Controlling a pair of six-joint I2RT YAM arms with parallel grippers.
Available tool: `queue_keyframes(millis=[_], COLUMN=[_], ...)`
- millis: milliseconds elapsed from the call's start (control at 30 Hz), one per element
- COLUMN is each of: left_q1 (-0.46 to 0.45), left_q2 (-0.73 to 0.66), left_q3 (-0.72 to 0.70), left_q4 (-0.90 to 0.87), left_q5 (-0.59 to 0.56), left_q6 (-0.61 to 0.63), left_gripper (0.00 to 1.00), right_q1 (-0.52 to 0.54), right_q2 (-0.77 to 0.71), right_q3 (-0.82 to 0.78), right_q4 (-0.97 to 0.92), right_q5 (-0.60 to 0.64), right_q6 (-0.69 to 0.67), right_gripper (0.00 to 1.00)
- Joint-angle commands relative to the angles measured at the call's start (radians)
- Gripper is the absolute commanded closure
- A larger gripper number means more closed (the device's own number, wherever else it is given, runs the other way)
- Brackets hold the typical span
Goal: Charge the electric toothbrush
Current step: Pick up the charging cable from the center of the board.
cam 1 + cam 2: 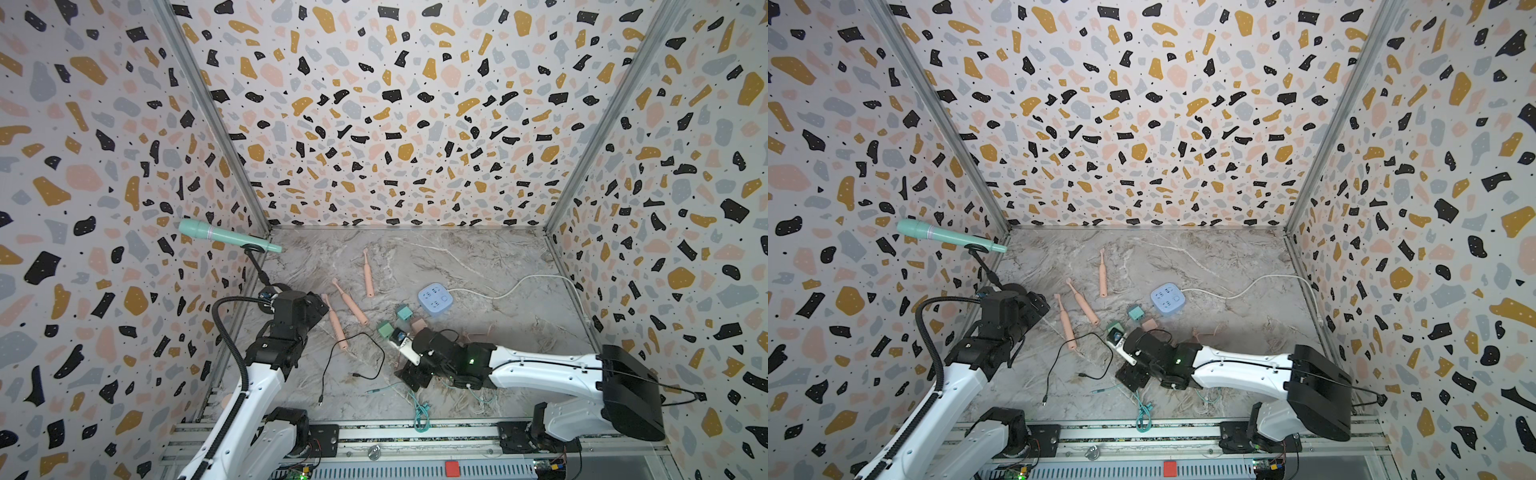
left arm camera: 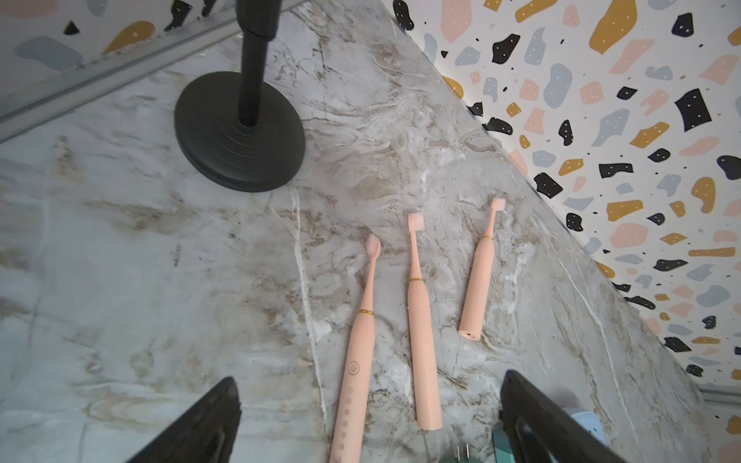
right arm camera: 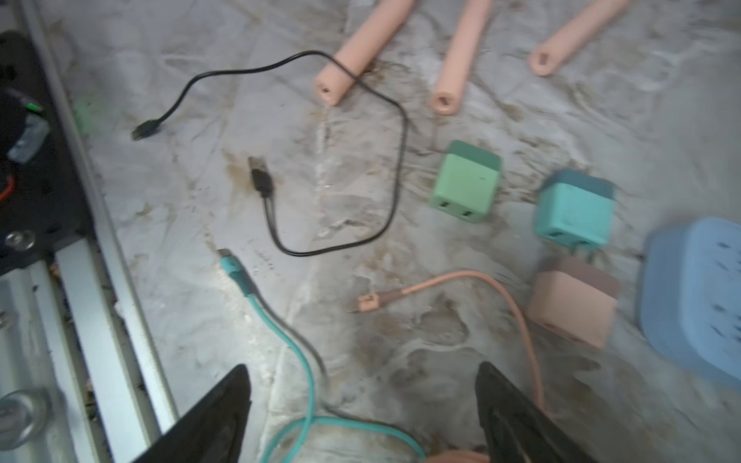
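While left gripper (image 2: 369,379) and right gripper (image 3: 363,365) are seen spread and empty, three toothbrushes (image 2: 423,344) are found flat on table (image 2: 120,280) | nearest brush (image 2: 353,385) is located under left gripper, long axis crosswise to jaw closing | right gripper is judged farther.
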Motion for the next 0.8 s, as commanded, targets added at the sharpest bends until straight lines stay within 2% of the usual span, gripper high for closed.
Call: queue_keyframes(millis=[0, 100, 167, 367, 500, 567, 767], left_q1=[0.0, 0.002, 0.003, 0.01, 0.011, 0.011, 0.014], left_q2=[-0.049, -0.087, -0.107, -0.121, -0.131, -0.135, -0.145], left_q3=[0.014, 0.003, 0.0, 0.0, -0.007, -0.016, -0.026], left_q4=[-0.052, -0.064, -0.07, -0.078, -0.08, -0.077, -0.076], left_q5=[-0.081, -0.094, -0.11, -0.095, -0.093, -0.091, -0.082], left_q6=[-0.069, -0.119, -0.134, -0.139, -0.136, -0.138, -0.134], left_gripper=[0.01, 0.01, 0.0, 0.01, 0.01, 0.01, 0.0], right_q1=[-0.004, 0.018, 0.039, 0.053, 0.071, 0.075, 0.076], right_q2=[0.09, 0.192, 0.248, 0.389, 0.443, 0.469, 0.526], right_q3=[0.094, 0.154, 0.191, 0.297, 0.341, 0.359, 0.395], right_q4=[0.045, 0.055, 0.068, 0.076, 0.078, 0.075, 0.057], right_q5=[-0.065, -0.081, -0.074, -0.073, -0.08, -0.078, -0.074], right_q6=[-0.125, -0.177, -0.211, -0.262, -0.28, -0.285, -0.291], right_gripper=[0.28, 0.39, 0.4, 0.54, 0.59, 0.66, 0.7])
